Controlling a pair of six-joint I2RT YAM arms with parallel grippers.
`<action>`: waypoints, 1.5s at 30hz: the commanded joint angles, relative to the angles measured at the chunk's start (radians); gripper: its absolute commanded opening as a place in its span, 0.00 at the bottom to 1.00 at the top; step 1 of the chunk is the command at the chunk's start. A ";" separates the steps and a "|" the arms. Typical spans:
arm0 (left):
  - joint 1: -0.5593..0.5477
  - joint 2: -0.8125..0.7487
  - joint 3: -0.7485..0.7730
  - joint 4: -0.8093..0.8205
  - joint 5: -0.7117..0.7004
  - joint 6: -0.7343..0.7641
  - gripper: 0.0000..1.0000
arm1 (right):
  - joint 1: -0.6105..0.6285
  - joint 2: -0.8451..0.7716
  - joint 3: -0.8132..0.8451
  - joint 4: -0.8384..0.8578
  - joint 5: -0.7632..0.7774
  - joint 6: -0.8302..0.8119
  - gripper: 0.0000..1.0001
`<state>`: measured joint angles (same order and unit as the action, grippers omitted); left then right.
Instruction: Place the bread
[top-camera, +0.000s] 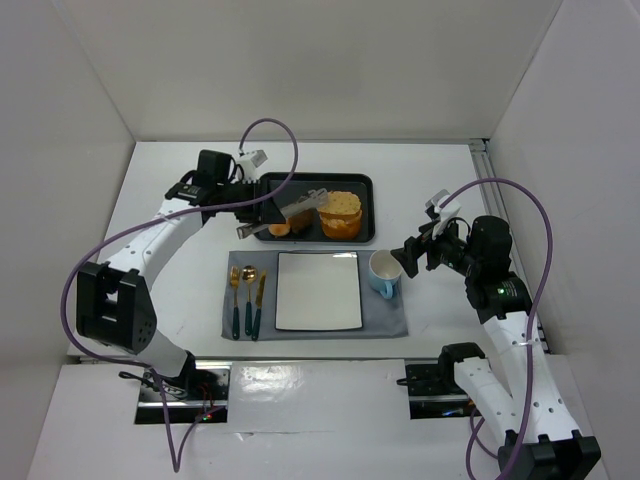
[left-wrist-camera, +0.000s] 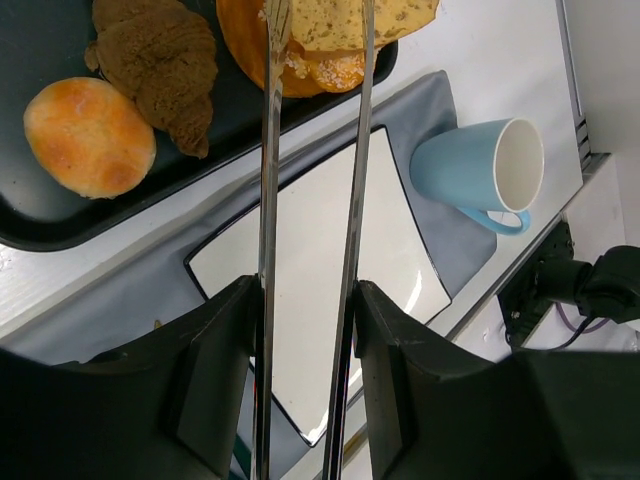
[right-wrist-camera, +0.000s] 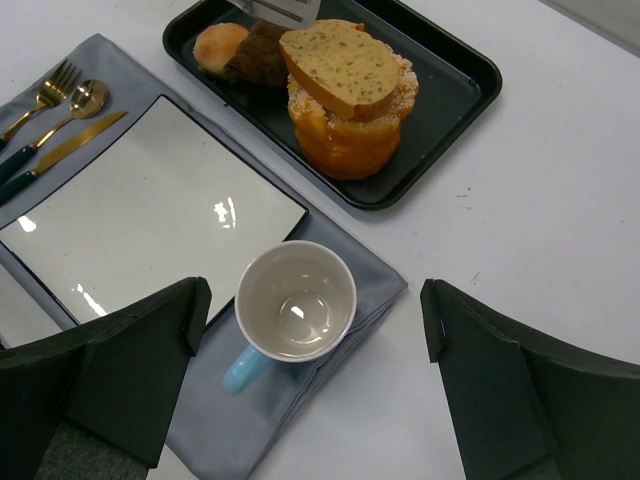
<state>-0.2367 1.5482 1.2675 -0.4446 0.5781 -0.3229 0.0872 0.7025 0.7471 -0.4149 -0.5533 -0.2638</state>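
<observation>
The bread (right-wrist-camera: 340, 68), a flat golden-tan slice, lies on top of the orange cake (right-wrist-camera: 345, 145) in the black tray (right-wrist-camera: 450, 80). It also shows in the top view (top-camera: 341, 203) and at the top of the left wrist view (left-wrist-camera: 350, 20). My left gripper (left-wrist-camera: 305, 300) is shut on metal tongs (left-wrist-camera: 268, 200). The tong arms stand apart with their tips at the bread's edge (top-camera: 318, 198). I cannot tell whether they touch it. My right gripper (right-wrist-camera: 312, 300) is open and empty, hovering over the blue cup (right-wrist-camera: 295, 300).
A white square plate (top-camera: 318, 290) lies on a grey mat (top-camera: 385, 315) below the tray, with the cup (top-camera: 384, 272) to its right and gold cutlery (top-camera: 246, 295) to its left. An orange roll (left-wrist-camera: 88, 135) and a brown roll (left-wrist-camera: 160, 60) sit in the tray's left part.
</observation>
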 joint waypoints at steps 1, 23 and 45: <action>0.000 -0.031 -0.003 0.027 0.032 -0.013 0.56 | 0.003 -0.005 0.038 0.001 0.006 -0.011 1.00; -0.009 0.052 0.004 -0.003 0.054 -0.004 0.57 | 0.003 -0.014 0.038 0.001 -0.004 -0.011 1.00; 0.011 0.104 0.013 -0.003 0.143 -0.022 0.11 | 0.003 -0.032 0.029 0.001 -0.004 -0.011 1.00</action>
<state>-0.2379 1.6474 1.2675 -0.4679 0.6659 -0.3435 0.0872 0.6857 0.7471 -0.4152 -0.5541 -0.2638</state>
